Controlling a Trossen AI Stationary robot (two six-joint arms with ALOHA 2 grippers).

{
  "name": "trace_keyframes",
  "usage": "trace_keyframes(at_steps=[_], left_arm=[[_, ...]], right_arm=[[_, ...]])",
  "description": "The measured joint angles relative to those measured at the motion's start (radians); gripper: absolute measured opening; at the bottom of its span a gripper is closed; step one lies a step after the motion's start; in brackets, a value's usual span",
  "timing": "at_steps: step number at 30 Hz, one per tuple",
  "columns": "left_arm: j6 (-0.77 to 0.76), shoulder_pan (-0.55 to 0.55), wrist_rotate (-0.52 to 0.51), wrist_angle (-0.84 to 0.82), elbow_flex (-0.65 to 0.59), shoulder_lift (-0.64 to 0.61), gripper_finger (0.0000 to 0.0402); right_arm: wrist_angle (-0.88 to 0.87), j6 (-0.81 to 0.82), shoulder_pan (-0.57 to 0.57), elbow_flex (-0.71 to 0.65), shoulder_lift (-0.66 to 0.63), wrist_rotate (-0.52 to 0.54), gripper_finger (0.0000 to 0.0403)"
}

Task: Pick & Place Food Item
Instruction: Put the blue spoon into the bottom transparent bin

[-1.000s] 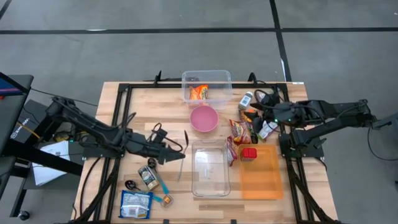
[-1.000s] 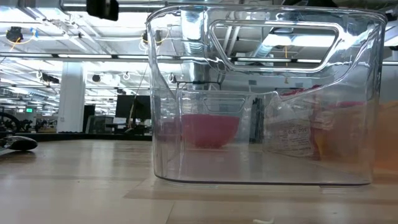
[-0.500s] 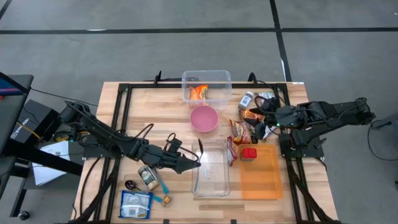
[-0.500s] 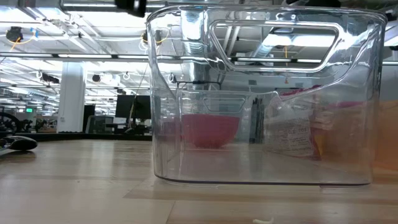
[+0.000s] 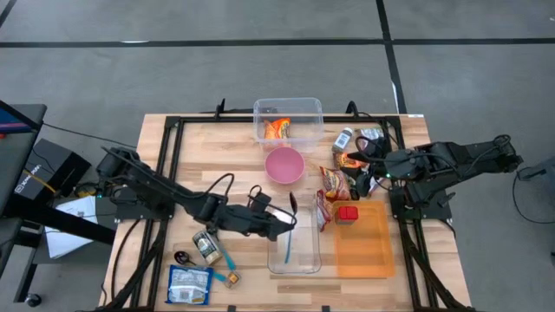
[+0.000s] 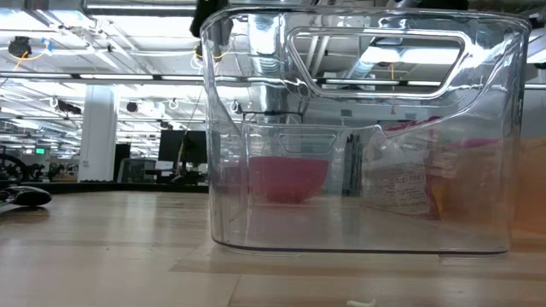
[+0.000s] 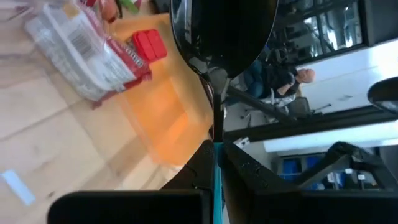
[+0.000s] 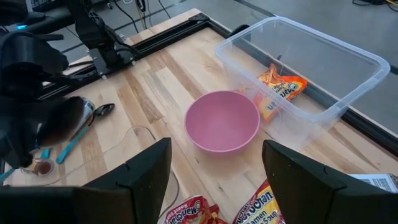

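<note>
1. Over the clear bin at lower centre, left gripper pinches a black spoon with jaws pressed together.
2. Right gripper, jaws spread and empty, hovers by the snack packets at centre right (food not picked yet).
3. Next is probably releasing the spoon into the clear bin.

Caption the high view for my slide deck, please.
Left gripper carries a black spoon over the clear bin; right gripper waits open.

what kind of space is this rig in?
Probably a lab or industrial workshop, not a kitchen. The low view shows rows of ceiling lights over a deep open floor, and the wooden table stands on bare grey concrete, bolted round with a black frame.
</note>
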Motion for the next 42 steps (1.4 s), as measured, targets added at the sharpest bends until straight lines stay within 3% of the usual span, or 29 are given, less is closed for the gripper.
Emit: trace_keyframes(at_steps=[7,23,42], left_arm=[[-0.007,0.012,0.007,-0.084,0.044,0.041,0.0005],[-0.029,0.026,0.049,-0.107,0.138,0.212,0.0005],[-0.033,0.030,0.135,-0.280,0.136,0.222,0.0005]], right_arm=[[0.001,0.001,0.000,0.000,0.000,0.001,0.0245],[-0.014,0.000,0.000,0.000,0.000,-0.001,0.0245],[-0.027,0.000,0.000,0.000,0.000,-0.017,0.0245]])
